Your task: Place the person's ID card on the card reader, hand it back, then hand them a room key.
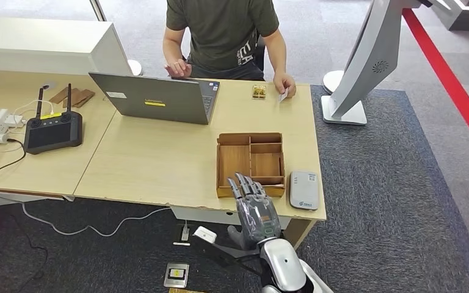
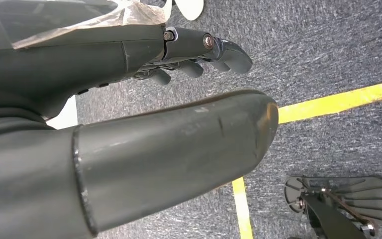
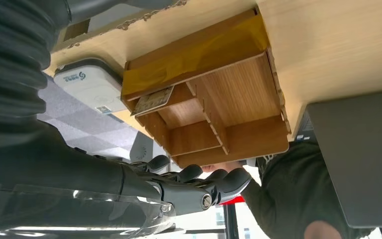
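Card (image 1: 283, 94) half-hidden under person's hand (image 1: 285, 83)

My head camera sits high and looks forward and down over the desk (image 1: 159, 159), taking in its whole top, the person (image 1: 223, 36) seated at the far side and the carpet around it. My right wrist camera rides close behind the right hand (image 3: 179, 186), turned upside down, facing across the desk toward the person (image 3: 288, 199) from very near. Both views share the tray (image 1: 250, 162) (image 3: 219, 109), the reader (image 1: 303, 190) (image 3: 87, 87), the laptop (image 1: 152, 97) (image 3: 363, 154) and my right hand (image 1: 255, 210). My left wrist camera hangs low beside the left hand (image 2: 129, 149), pointing down at the carpet.
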Tool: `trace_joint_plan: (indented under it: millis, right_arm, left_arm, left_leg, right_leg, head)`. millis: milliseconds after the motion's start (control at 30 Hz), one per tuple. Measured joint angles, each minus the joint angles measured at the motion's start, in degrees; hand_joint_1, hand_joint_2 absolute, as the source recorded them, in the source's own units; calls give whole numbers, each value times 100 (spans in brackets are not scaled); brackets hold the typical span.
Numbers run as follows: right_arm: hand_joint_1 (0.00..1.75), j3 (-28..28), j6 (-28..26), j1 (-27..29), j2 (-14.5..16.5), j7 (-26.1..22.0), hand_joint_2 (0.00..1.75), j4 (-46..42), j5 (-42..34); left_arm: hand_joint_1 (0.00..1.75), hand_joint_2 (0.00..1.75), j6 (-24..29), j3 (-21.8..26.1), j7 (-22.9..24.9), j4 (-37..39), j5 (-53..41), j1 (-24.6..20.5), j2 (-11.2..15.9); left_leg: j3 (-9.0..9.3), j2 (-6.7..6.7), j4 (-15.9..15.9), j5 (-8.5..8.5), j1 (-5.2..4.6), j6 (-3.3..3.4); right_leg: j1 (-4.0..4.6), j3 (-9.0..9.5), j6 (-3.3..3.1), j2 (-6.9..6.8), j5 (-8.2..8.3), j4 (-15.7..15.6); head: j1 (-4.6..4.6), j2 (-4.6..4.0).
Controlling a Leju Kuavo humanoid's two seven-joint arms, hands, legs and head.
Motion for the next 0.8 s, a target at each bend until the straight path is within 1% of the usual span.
trace_joint_plan:
  millis: [267, 500, 633, 800]
  right_arm:
    - [0, 56, -362, -309, 254, 135, 175, 742, 3]
    - [0, 72, -930, -559, 375, 392, 175, 1281, 442]
    - [0, 71, -1016, -671, 423, 467, 175, 1555, 644]
    - [0, 69, -1034, -771, 471, 470, 175, 1824, 672]
  left_arm:
    - [0, 0, 78, 65, 7, 9, -2, -2, -6]
    - [0, 0, 95, 74, 25, 27, -2, -1, -7]
    - [0, 0, 96, 74, 53, 30, -2, -2, -7]
    - [0, 0, 96, 74, 57, 31, -2, 1, -8]
  left_leg:
    - [0, 0, 0, 0, 0, 0]
    - [0, 0, 0, 0, 0, 0]
    - [0, 0, 0, 0, 0, 0]
    - [0, 0, 0, 0, 0, 0]
  right_leg:
    - [0, 0, 0, 0, 0, 0]
    - [0, 0, 0, 0, 0, 0]
    - [0, 0, 0, 0, 0, 0]
    - [0, 0, 0, 0, 0, 0]
  head:
    - [1, 0]
    - [0, 0]
    - [0, 0]
    - [1, 0]
